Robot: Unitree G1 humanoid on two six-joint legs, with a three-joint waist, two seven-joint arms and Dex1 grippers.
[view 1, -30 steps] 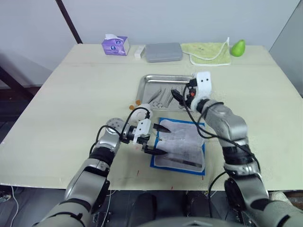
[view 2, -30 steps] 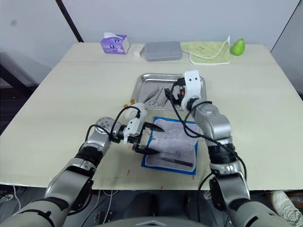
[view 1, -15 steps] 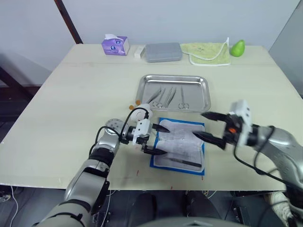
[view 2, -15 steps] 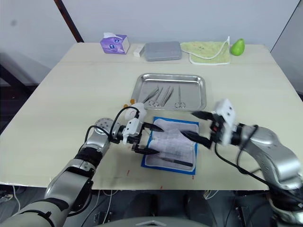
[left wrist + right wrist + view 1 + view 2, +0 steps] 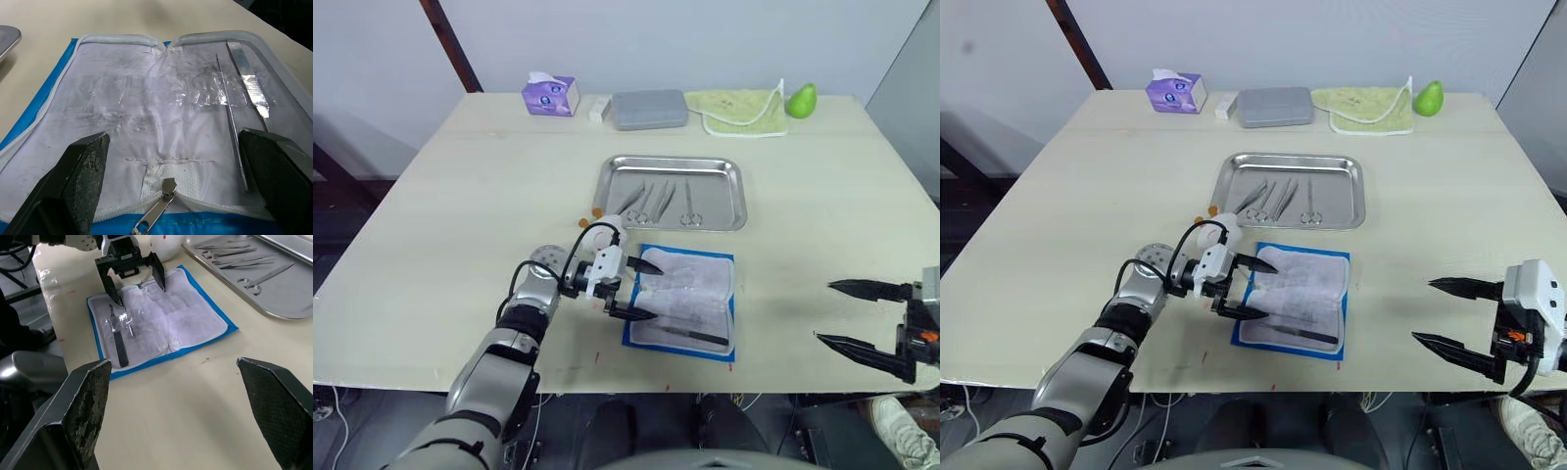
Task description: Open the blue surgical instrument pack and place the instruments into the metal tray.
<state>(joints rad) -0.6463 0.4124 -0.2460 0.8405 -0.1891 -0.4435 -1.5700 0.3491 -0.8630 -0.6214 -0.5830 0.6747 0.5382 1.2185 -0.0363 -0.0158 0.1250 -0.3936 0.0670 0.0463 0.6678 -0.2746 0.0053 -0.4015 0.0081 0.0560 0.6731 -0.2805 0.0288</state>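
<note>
So the right gripper (image 5: 1457, 323) has pulled way back from the middle of the table. A second ago it was up over the metal tray (image 5: 736, 204), half a second ago it was hovering by the right edge of the pack, and now it's out near the table's right front edge, well apart from everything, fingers spread wide with nothing between them. My read is that it just dropped off an instrument and is backing out.

The tray sits past the pack, toward the far side of the table, and has several instruments (image 5: 658, 200) lying in it: what look like scissors and a few slim tweezers or forceps, side by side. So a good chunk of the job looks done.

The blue pack (image 5: 683, 304) lies unzipped and flat on the table just in front of the tray, pale lining facing up. It isn't empty though. The left wrist view shows a flat silvery tool (image 5: 248, 79) and a thin probe-like one (image 5: 230, 117) tucked under the clear pocket along one side.

The left gripper (image 5: 644, 290) hasn't moved: it's parked at the pack's left edge, fingers wide open over the lining with the zipper pull (image 5: 159, 211) between them, gripping nothing.

I'd guess the leftover tools are next.
</note>
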